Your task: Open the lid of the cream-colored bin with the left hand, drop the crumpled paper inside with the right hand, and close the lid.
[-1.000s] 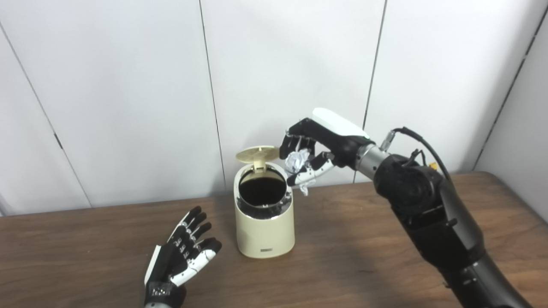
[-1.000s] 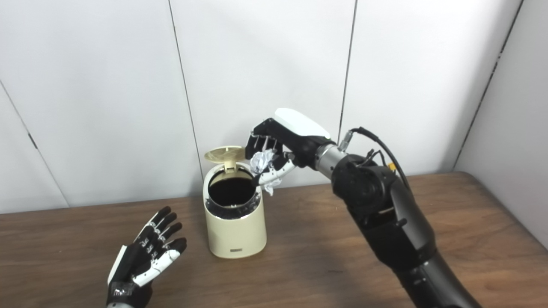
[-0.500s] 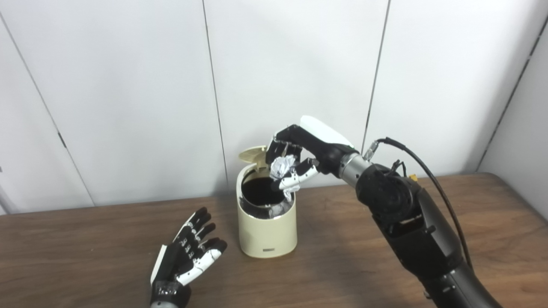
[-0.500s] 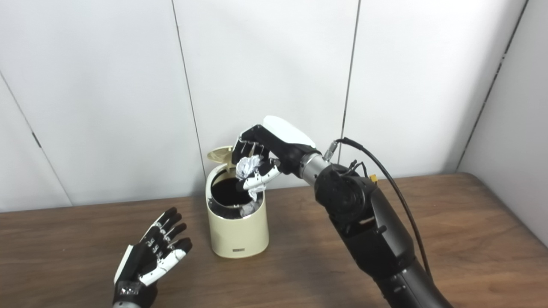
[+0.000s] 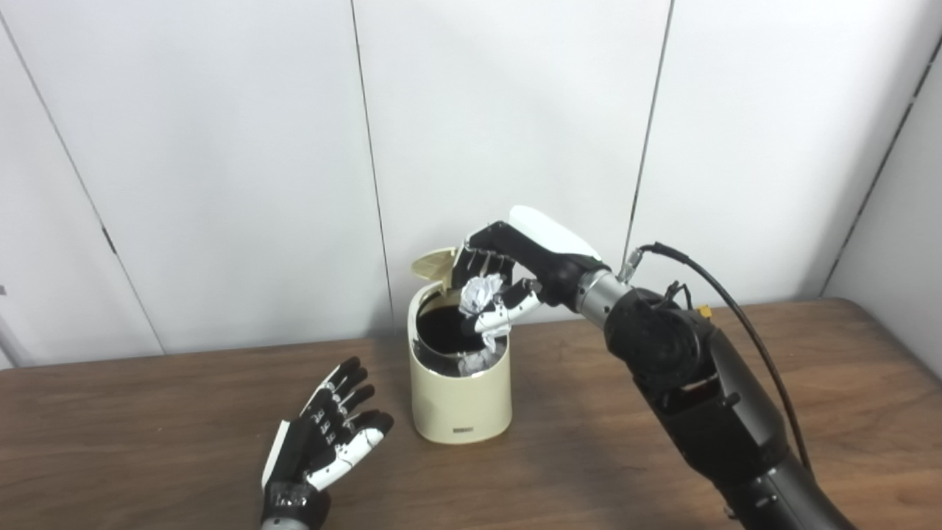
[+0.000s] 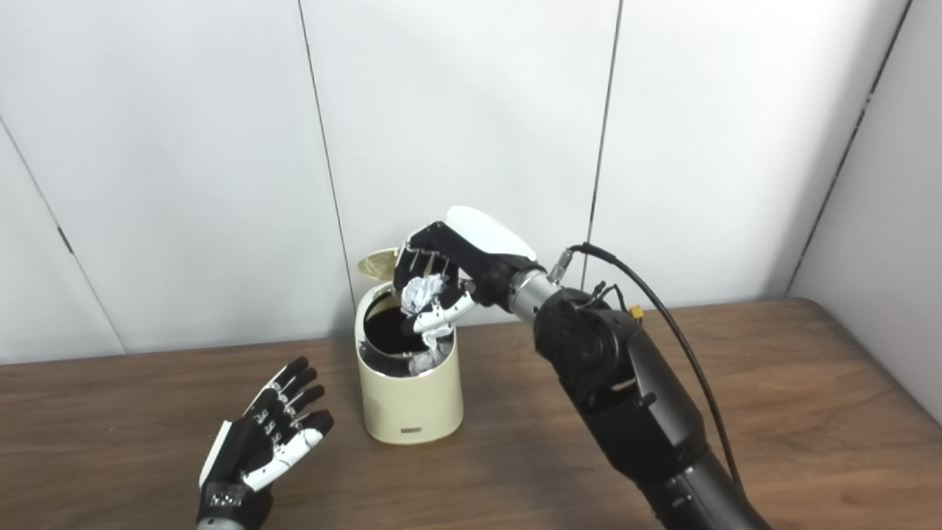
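Both hands apart — right hand [image 5: 508, 276] grips crumpled paper [image 5: 478, 291] over bin [image 5: 460, 401] rim, left hand [image 5: 327, 442] splayed.

Paired head cameras look down at the table [image 5: 147, 412].

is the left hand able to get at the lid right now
Probably not directly: the right hand, holding the paper, hangs over the bin in front of the raised lid. The left hand lies open beside the bin.
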Controlling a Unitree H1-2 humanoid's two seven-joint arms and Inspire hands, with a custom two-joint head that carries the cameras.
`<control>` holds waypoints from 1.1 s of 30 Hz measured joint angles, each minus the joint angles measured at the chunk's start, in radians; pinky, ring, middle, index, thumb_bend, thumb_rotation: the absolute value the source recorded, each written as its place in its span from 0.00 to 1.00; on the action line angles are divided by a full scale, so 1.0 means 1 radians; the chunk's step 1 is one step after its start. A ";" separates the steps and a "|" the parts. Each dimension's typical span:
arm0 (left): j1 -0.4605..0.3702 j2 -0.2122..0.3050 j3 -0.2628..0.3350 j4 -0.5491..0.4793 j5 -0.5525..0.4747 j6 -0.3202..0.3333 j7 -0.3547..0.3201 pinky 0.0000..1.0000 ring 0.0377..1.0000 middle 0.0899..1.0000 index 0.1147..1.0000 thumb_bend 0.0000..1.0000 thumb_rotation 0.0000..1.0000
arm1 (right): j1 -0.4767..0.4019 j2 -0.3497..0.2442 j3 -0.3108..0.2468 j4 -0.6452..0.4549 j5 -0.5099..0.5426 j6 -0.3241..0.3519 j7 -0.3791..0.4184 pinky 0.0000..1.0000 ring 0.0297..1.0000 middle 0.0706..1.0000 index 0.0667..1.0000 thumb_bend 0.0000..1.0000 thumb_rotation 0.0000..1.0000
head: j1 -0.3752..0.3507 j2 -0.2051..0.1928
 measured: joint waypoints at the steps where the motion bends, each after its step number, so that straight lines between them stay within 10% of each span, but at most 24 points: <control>1: 0.000 0.000 0.000 0.000 0.000 0.000 0.000 0.76 0.86 0.90 0.92 0.72 0.16 | 0.007 0.007 0.000 0.000 0.000 0.000 -0.008 0.39 0.39 0.45 0.46 0.52 0.00 | 0.000 0.000; 33: 0.000 -0.004 -0.005 0.000 0.027 0.000 0.009 0.74 0.84 0.88 0.92 0.75 0.19 | 0.101 0.062 0.054 0.121 -0.121 -0.251 -0.269 0.33 0.39 0.48 0.47 0.50 0.00 | 0.020 0.002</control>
